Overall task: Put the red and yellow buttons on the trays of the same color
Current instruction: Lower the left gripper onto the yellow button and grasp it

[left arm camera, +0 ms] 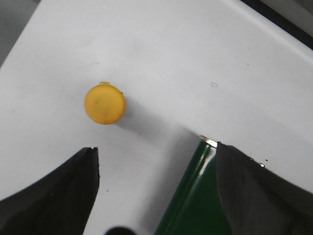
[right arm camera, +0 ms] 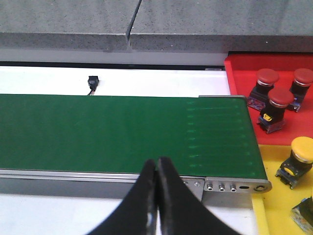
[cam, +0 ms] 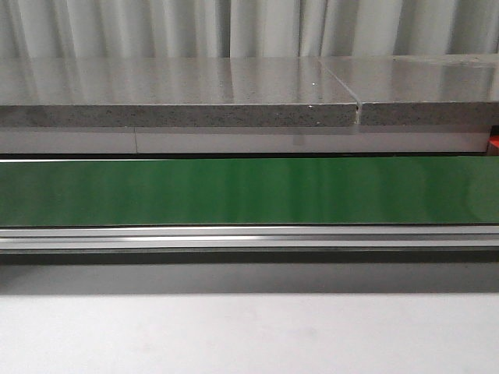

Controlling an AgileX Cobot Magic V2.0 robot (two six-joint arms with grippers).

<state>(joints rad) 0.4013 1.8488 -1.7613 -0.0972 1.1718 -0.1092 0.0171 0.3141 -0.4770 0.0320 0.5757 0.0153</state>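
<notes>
In the left wrist view a yellow button [left arm camera: 104,104] stands on a white surface, seen from above, a short way ahead of my left gripper [left arm camera: 156,149], which is open and empty. My right gripper [right arm camera: 156,163] is shut with nothing in it, over the near rail of the green belt [right arm camera: 122,132]. Past the belt's end, the red tray [right arm camera: 244,78] holds three red buttons [right arm camera: 273,105], and the yellow tray [right arm camera: 281,196] holds a yellow button [right arm camera: 298,156] and part of another item at the frame corner. Neither gripper shows in the front view.
The green conveyor belt [cam: 249,191] runs across the front view with a metal rail [cam: 249,236] on its near side. Grey stone slabs [cam: 179,89] rise behind it. A small black connector [right arm camera: 92,82] sits on the white strip beyond the belt.
</notes>
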